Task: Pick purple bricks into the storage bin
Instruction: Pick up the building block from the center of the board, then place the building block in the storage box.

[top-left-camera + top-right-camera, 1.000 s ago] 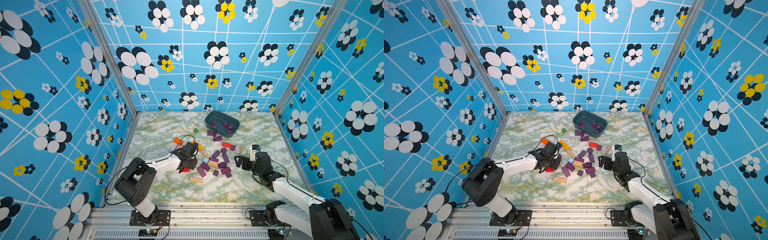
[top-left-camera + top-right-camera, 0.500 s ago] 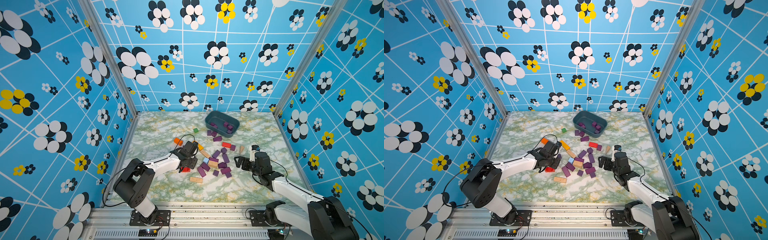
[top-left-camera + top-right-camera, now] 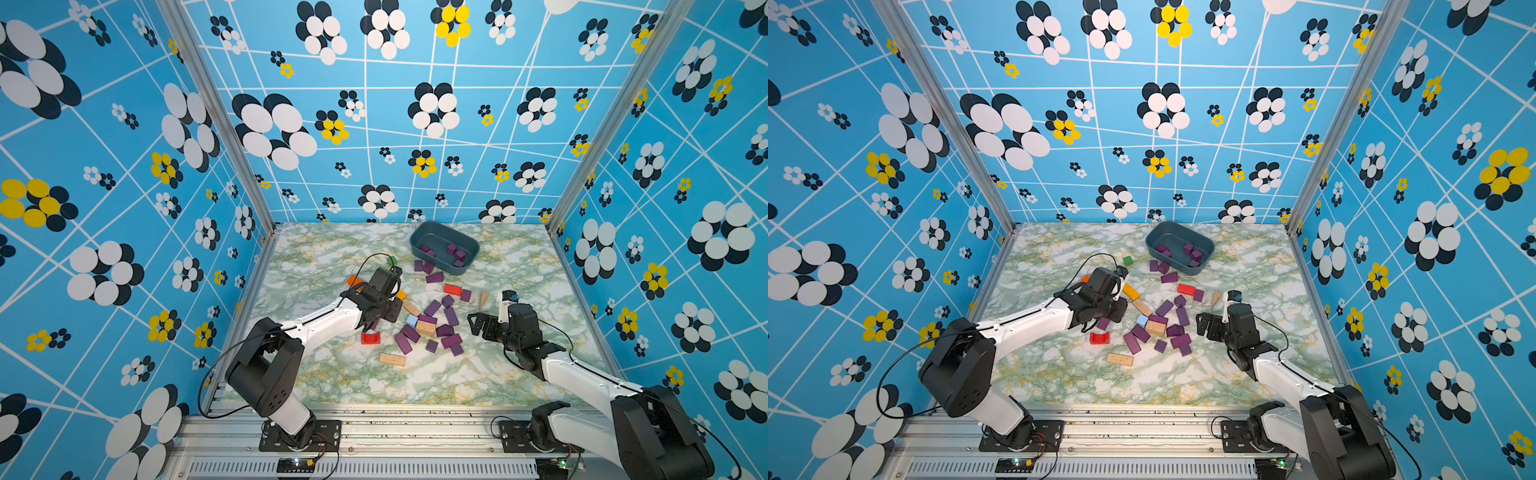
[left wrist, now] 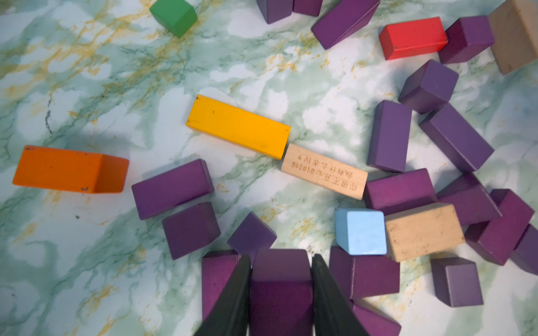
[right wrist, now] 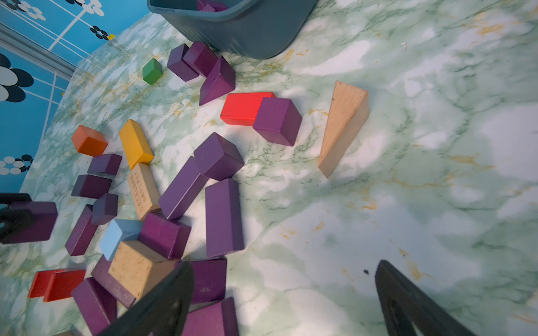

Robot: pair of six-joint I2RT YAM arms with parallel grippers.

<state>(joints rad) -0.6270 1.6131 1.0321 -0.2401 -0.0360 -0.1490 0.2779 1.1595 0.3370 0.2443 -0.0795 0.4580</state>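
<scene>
- Purple brick (image 4: pixel 279 291) pinched across its flat faces by my left gripper (image 4: pixel 280 259): looks light, rigid, smooth-painted; well apart from storage bin (image 3: pixel 451 235).
- Right gripper (image 5: pixel 283 266) wide, empty.

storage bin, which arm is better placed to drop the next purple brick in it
Left. The left claw is shut on a purple brick; the right claw is open and empty.

Both top views high, looking down, wrist views close over table (image 4: pixel 87 87) (sharing purple bricks (image 5: pixel 222 216))
</scene>
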